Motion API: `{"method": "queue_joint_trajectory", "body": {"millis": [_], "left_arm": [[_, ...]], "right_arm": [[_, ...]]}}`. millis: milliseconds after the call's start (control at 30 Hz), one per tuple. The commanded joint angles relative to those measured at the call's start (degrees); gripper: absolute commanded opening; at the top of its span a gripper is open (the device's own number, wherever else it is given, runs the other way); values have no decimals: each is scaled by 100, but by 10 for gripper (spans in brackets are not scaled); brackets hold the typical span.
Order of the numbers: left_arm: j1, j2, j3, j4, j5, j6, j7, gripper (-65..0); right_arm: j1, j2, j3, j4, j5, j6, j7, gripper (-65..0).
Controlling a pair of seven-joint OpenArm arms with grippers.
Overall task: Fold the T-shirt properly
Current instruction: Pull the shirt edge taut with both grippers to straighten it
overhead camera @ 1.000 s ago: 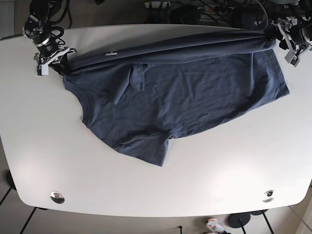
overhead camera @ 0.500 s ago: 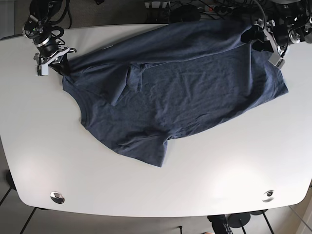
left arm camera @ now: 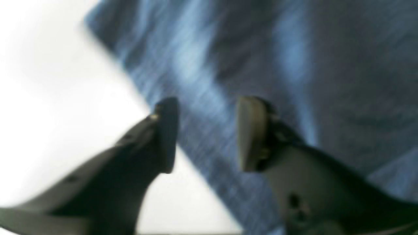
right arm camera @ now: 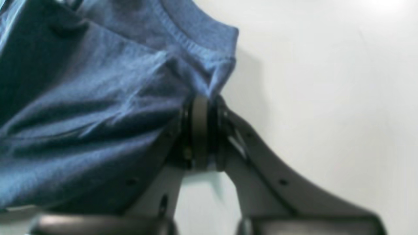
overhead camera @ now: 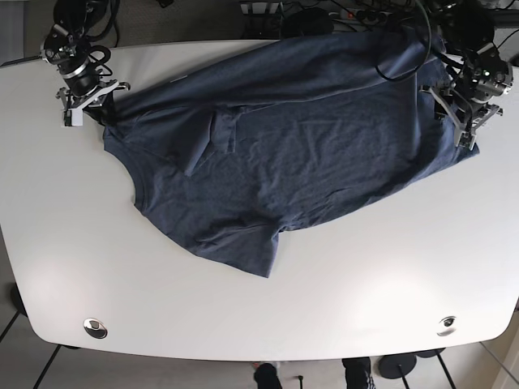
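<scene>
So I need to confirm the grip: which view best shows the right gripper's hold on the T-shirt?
The right wrist view: the right gripper pinches the T-shirt near its ribbed collar. The base view shows it small; the left wrist view doesn't show it.

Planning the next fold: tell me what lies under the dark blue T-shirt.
The dark blue T-shirt lies spread on the white table, which shows round most of it. Whatever else might sit beneath the cloth is covered. The right gripper pinches its edge; the left gripper hovers open above it.

Both arms are black with pale brackets, each hand (left arm camera: 207,133) dark grey, screw-holed.
</scene>
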Motion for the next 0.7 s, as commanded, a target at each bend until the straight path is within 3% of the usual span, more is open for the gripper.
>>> {"method": "queue_joint_trajectory", "body": {"millis": [33,267,500,633,700], "left_arm": [[-332,-120,304,-409,174,12,-168,-524],[-1123,-885,559,-1948,288,12,-194,-537],[-2644,-1404,2080,-3856,305,12,-1205,-536],[-3708,-1430,3082,-5095,305,12,-1741,-536],[-3954,-1518,3346,-5086,270,12,-1759,-536]], "right_arm": [[-66,13,1,4,-353,-60,-417,-626],[-92,-5,19,4,-318,-60,-417,-626],[-347,-418,186,497,-335,-60,-417,-626],[-532,-471,186,558,-309,-60,-417,-626],[-620,-620,195,558,-309,-60,-408,-626]]}}
